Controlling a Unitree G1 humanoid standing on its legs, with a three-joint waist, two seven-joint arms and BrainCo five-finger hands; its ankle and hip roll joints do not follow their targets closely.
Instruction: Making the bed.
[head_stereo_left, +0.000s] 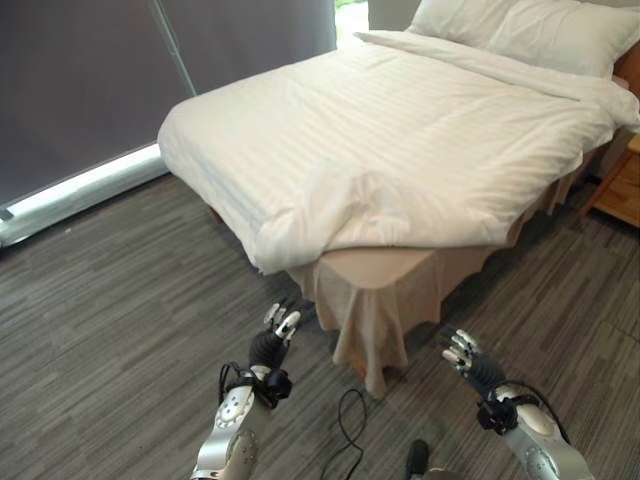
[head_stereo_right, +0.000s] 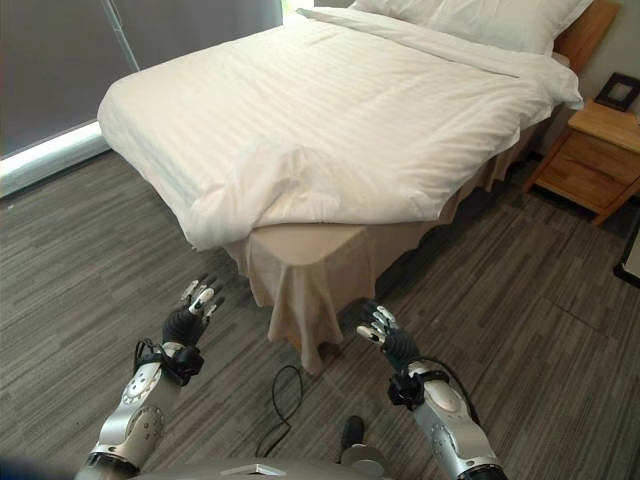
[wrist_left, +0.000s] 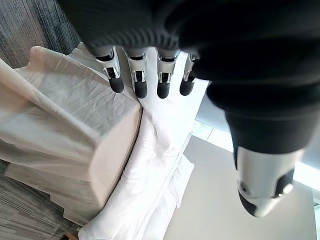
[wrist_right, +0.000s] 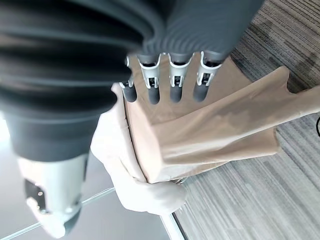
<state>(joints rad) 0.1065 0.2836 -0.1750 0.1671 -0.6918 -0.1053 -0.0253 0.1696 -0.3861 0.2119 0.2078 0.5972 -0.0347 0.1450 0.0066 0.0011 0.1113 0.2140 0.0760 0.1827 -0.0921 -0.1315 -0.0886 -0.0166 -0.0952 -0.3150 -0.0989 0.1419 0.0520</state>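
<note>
Both hands hover above the floor at six o'clock of the bed: left hand and right hand, fingers apart, holding nothing. One white duvet, two pillows.

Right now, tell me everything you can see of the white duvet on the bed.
The white duvet looks like soft cotton with faint woven stripes. It is spread fairly flat over the bed, reaching up to the pillows. At the near corner it bunches into a rumpled fold and overhangs the beige bed skirt. Neither robot hand touches it: left and right hover open over the floor before that corner.
</note>
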